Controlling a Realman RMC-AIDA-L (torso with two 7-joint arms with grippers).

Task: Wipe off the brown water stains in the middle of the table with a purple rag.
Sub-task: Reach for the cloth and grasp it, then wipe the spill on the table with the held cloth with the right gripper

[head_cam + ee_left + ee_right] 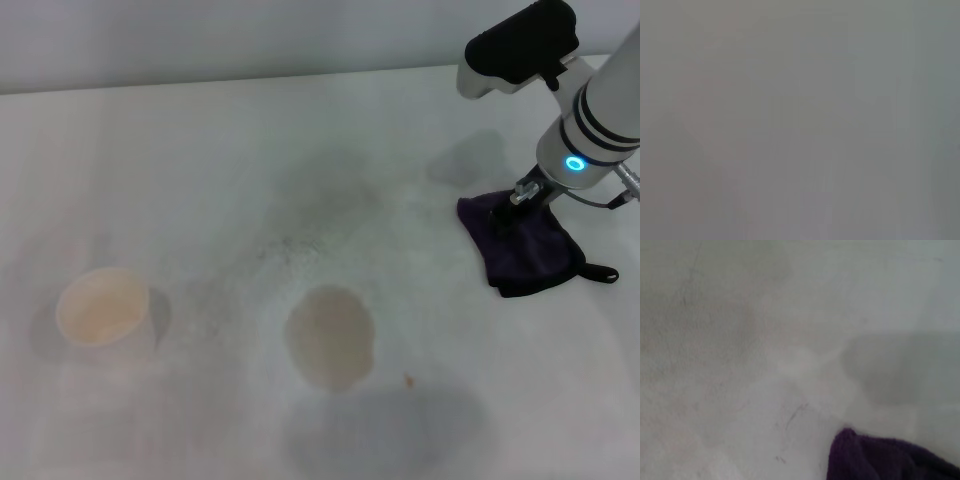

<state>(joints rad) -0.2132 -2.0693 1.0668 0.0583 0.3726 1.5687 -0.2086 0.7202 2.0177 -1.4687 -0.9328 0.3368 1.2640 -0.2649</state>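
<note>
The brown water stain [330, 335] is a pale tan roundish blotch on the white table [200, 150], near the middle front. The purple rag [525, 250] lies bunched at the right, its black loop [603, 272] pointing right. My right gripper [510, 208] is down at the rag's far left part, reaching from the upper right. The right wrist view shows a corner of the rag [880, 460] on the table [740, 365]. My left gripper is out of view; the left wrist view shows only plain grey.
A pale cup [102, 306] with tan liquid stands at the front left. Faint grey speckled smudges [300, 215] lie behind the stain. The table's back edge [250, 80] runs along the top.
</note>
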